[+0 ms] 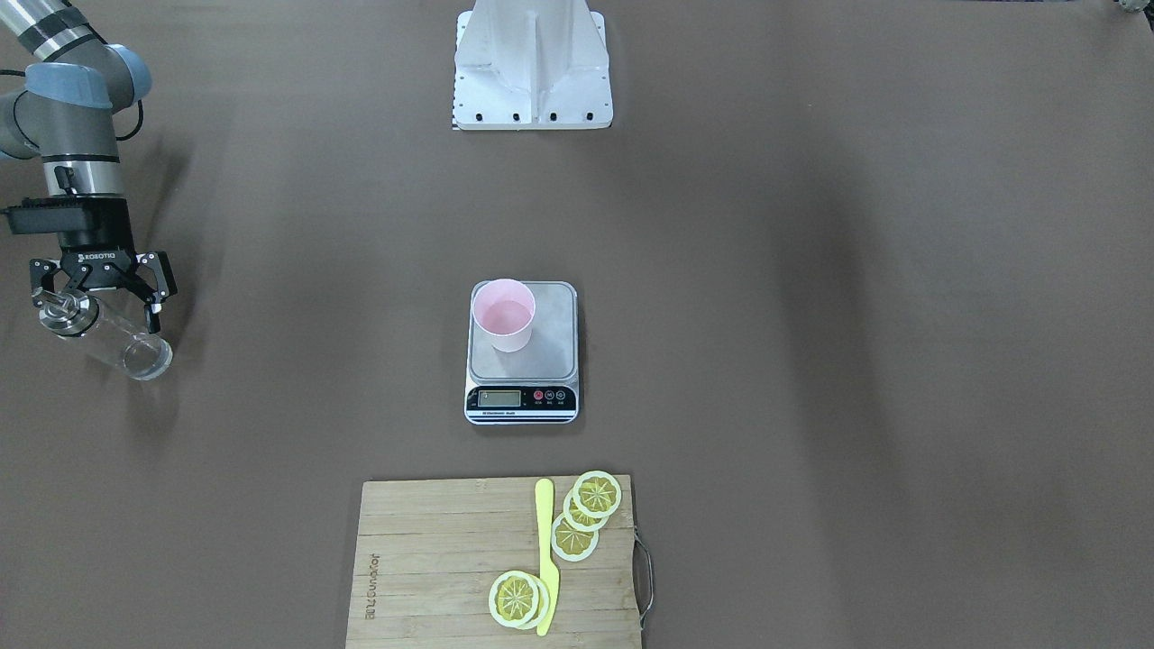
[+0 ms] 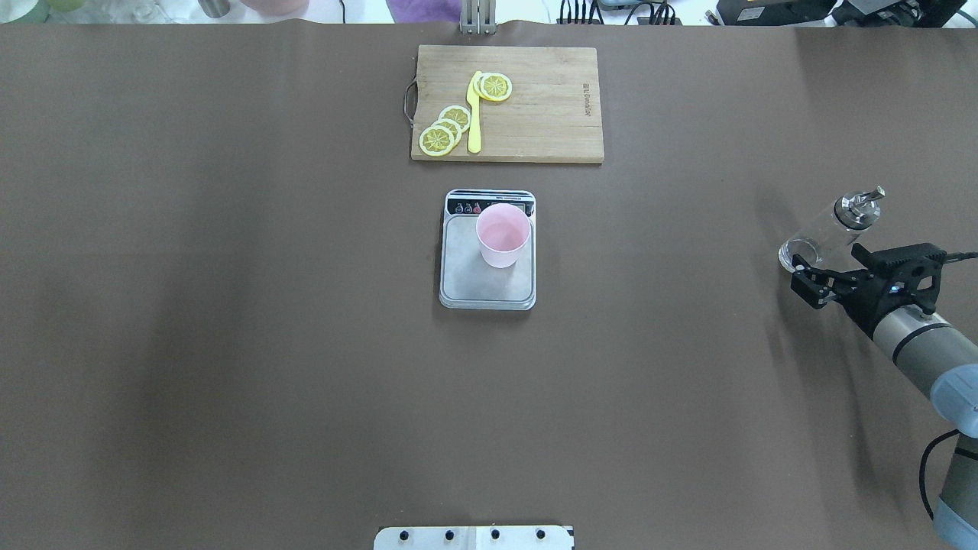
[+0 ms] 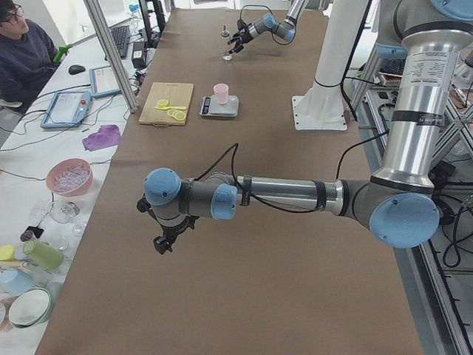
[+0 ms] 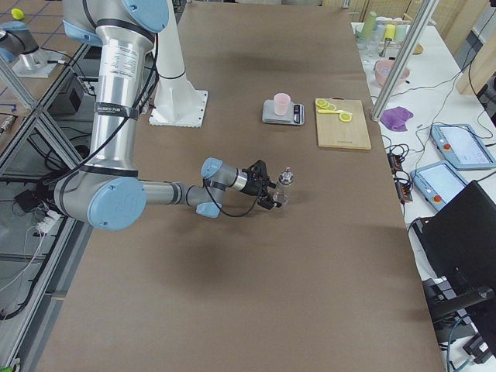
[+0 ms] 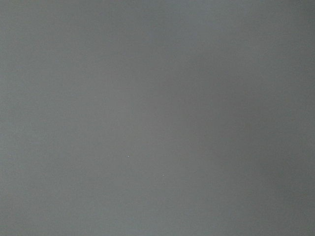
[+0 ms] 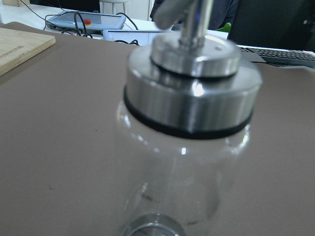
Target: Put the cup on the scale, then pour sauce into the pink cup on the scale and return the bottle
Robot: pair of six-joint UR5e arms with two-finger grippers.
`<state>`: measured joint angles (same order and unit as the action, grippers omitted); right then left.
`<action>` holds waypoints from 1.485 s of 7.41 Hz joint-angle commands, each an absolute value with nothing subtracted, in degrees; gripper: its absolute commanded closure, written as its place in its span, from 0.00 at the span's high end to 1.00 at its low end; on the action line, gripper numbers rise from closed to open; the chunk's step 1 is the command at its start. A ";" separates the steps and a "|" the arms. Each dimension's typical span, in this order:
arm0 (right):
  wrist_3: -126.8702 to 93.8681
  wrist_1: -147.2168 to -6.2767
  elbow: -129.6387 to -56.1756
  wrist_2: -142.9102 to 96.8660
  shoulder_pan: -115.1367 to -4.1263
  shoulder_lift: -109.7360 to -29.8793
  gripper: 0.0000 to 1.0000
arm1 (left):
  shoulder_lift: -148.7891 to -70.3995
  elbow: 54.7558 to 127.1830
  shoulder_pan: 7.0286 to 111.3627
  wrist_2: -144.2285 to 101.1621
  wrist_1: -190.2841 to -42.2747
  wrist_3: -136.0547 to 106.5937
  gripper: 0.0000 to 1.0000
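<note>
Exterior front-facing view: the right tool (image 1: 101, 297) hangs low over the surface (image 1: 811, 361) at the robot's far right. Its two fingers are spread wide and grip nothing.

The bottle (image 1: 122, 341) stands upright on the surface directly at the tool's fingertips. Its metal pour-spout cap is above the fingers. No finger is seen pressing on the glass. Whether the tips flank the bottle or stop just short of it cannot be told. The right wrist-mounted view is filled by the bottle's cap and clear body at close range, with no finger in the picture.

The left tool (image 3: 161, 242) appears only in the exterior left view, held above bare surface at the end of an outstretched arm. I cannot tell whether its fingers are spread or pressed together. The left wrist-mounted view shows only plain grey.

The cup (image 1: 503, 314) stands upright on the steel plate of the scale (image 1: 545, 351), set toward the robot's right side of the plate. The scale lies at the middle of the surface, well apart from the bottle, with its black display strip turned away from the robot. The cup's contents cannot be made out.

On the operators' side of the scale, near it but not touching, lies a bamboo cutting board (image 1: 424, 559). On the board are lemon slices (image 1: 598, 494) and a yellow knife (image 1: 545, 559) between them.
</note>
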<state>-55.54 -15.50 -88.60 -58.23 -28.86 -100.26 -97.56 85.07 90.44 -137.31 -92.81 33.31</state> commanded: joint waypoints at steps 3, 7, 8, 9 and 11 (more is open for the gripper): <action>-55.37 -15.56 -87.54 -59.15 -30.50 -97.22 0.99 | -97.47 85.08 90.44 -137.37 -92.81 33.40 0.98; -55.46 -15.47 -84.99 -59.76 -31.38 -95.10 0.99 | -97.56 85.17 90.44 -137.37 -92.81 33.31 0.98; -55.37 -14.51 -84.99 -59.94 -31.46 -95.27 0.99 | -97.47 85.17 90.44 -137.37 -92.81 33.31 0.98; -54.94 -12.50 -84.29 -60.03 -31.64 -95.27 0.99 | -97.56 85.17 90.53 -137.37 -92.81 33.31 0.98; -54.41 -10.11 -82.62 -60.29 -31.82 -95.27 0.78 | -97.47 85.17 90.53 -137.37 -92.81 33.31 0.98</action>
